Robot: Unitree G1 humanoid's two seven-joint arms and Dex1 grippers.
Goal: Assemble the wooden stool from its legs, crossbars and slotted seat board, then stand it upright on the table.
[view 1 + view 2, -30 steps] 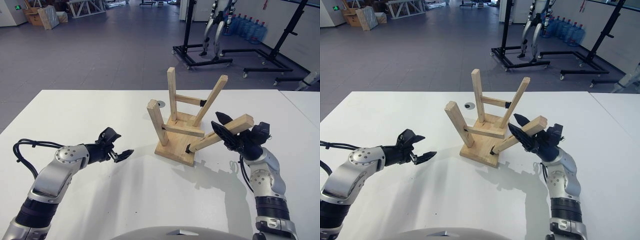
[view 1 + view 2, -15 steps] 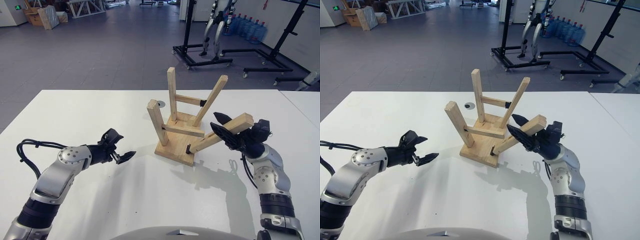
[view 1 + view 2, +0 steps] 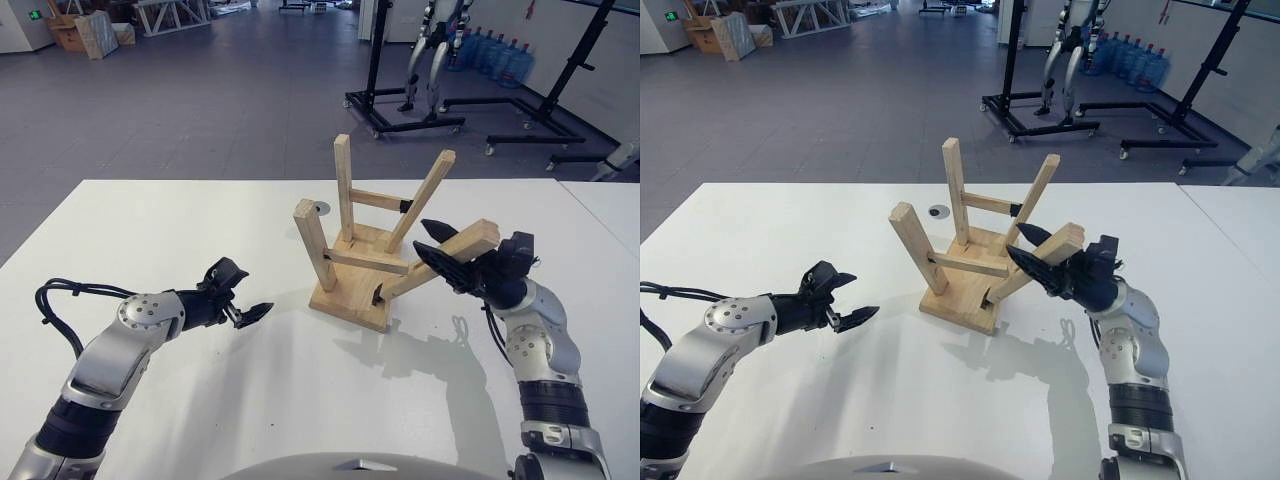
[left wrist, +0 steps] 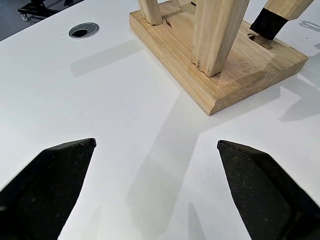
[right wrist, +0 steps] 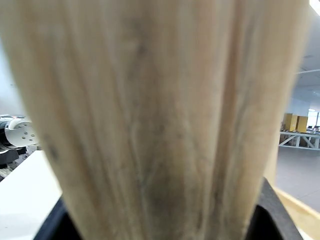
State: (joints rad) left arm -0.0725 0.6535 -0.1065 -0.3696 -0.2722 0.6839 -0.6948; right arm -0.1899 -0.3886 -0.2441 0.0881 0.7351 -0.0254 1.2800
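The wooden stool (image 3: 372, 250) lies upside down on the white table (image 3: 150, 230), seat board (image 3: 347, 302) at the bottom and legs pointing up. Crossbars (image 3: 365, 261) join the legs. The right-hand leg (image 3: 468, 246) slants out low to the right, and my right gripper (image 3: 442, 262) is shut on it near its free end. In the right wrist view, that leg (image 5: 150, 110) sits between the dark pads. My left gripper (image 3: 247, 312) is open, low over the table to the left of the seat board (image 4: 225, 65), a short gap away with nothing between its fingertips (image 4: 55, 175).
A round cable hole (image 3: 319, 208) is set in the table behind the stool. A second table (image 3: 610, 205) adjoins at the far right. Wheeled black racks (image 3: 420, 110) stand on the floor beyond the far edge.
My right gripper has lifted slightly up and left with the leg, raising it a little. My left gripper has edged a bit toward the stool.
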